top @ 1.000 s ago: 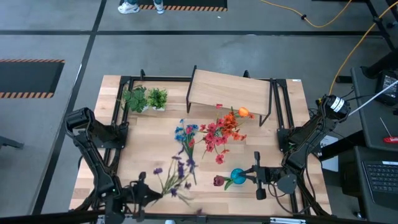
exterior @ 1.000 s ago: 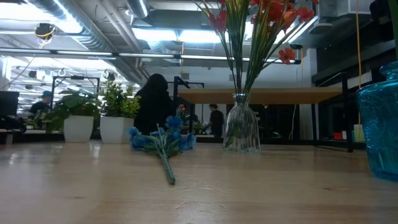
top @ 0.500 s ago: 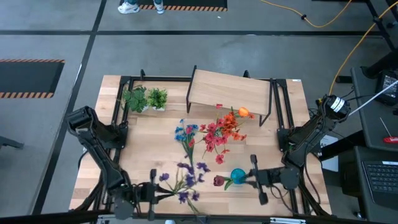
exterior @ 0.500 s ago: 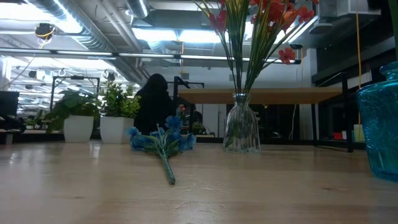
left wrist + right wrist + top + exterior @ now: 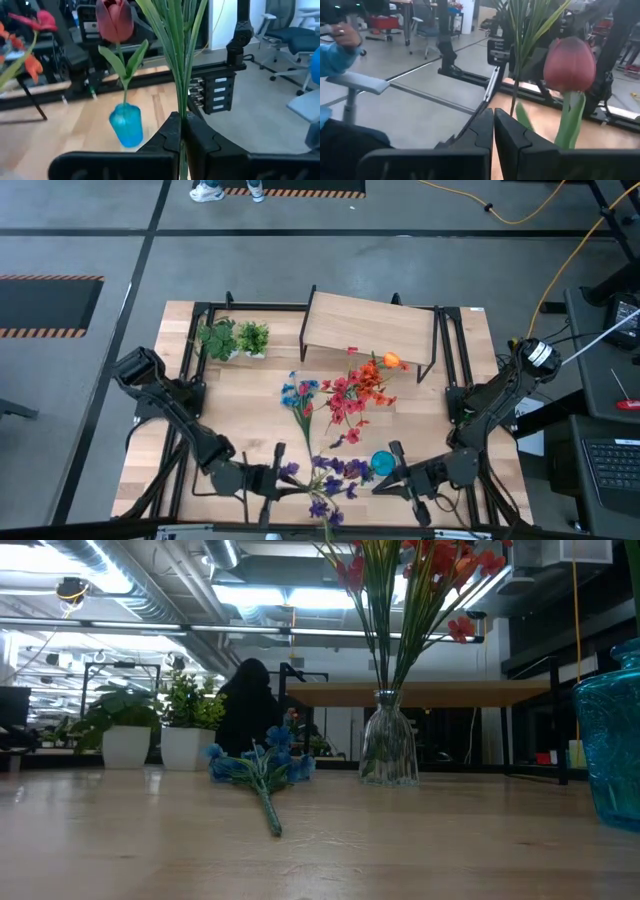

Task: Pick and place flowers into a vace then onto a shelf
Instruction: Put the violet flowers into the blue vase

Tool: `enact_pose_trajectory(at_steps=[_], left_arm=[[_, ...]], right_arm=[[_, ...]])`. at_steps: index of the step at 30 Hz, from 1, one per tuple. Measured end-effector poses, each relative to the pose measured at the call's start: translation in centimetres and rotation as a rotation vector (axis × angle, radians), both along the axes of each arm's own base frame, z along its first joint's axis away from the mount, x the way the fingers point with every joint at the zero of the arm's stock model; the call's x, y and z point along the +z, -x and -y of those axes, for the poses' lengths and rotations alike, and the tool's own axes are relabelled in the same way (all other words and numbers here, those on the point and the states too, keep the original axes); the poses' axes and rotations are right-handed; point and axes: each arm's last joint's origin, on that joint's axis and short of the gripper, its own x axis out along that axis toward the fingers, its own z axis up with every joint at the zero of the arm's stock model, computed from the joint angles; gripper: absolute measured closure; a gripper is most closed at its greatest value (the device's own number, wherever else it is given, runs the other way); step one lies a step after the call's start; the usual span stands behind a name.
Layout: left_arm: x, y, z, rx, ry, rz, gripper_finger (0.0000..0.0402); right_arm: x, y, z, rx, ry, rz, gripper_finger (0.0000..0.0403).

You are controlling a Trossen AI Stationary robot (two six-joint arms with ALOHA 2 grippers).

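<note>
A bunch of purple flowers [image 5: 330, 472] on green stems is up off the table near its near edge, with my left gripper [image 5: 290, 478] shut on it. Just right of it a small blue vase [image 5: 383, 463] stands on the table with a red tulip [image 5: 115, 20] upright in it. My right gripper [image 5: 392, 480] hovers shut beside that vase, and I see nothing between its fingers. Blue flowers [image 5: 300, 402] lie flat at mid-table. Red and orange flowers [image 5: 355, 392] stand in a clear glass vase [image 5: 388, 750]. The shelf [image 5: 370, 325] stands at the far side. My left gripper pinches the bunch's green stems [image 5: 181, 107] between its two fingers. The fingers come in about level from the table's left and lie across the stems. The bunch is lifted clear of the table and stands roughly upright, its blossoms above the fingers.
Two small potted plants [image 5: 232, 338] sit at the far left corner. Black frame rails [image 5: 195, 360] run along both sides of the table. The blue vase [image 5: 612, 740] stands close to the table's near edge. Bare wood [image 5: 245, 410] lies left of the blue flowers.
My left gripper has gone toward the table's right edge along the near edge, risen and rolled. It carries the purple bunch, which was already held clear of the table and now stands upright. My right gripper has risen beside the blue vase, which has stayed put.
</note>
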Motion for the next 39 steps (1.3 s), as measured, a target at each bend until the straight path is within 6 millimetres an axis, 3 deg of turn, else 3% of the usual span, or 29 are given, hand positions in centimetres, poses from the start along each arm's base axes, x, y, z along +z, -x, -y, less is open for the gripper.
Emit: enact_pose_trajectory(at_steps=[8,16,23,39], left_arm=[[0.7,-1.2,-1.1,-0.043,-0.098,0.075,0.0398],[1.6,-1.2,-1.0,-0.055,-0.195,0.178,0.0398],[1.6,-1.3,-1.0,-0.053,-0.229,0.183,0.0398],[1.5,-2.8,-3.2,0.089,-0.219,0.158,0.0398]], right_arm=[[1.3,-2.4,-0.2,-0.047,0.115,0.07,0.0371],[3.7,-3.8,0.1,0.05,0.08,0.135,0.029],[4.6,-5.5,1.7,-0.015,0.063,0.155,0.0239],[4.5,-6.2,2.4,-0.04,0.059,0.118,0.0231]])
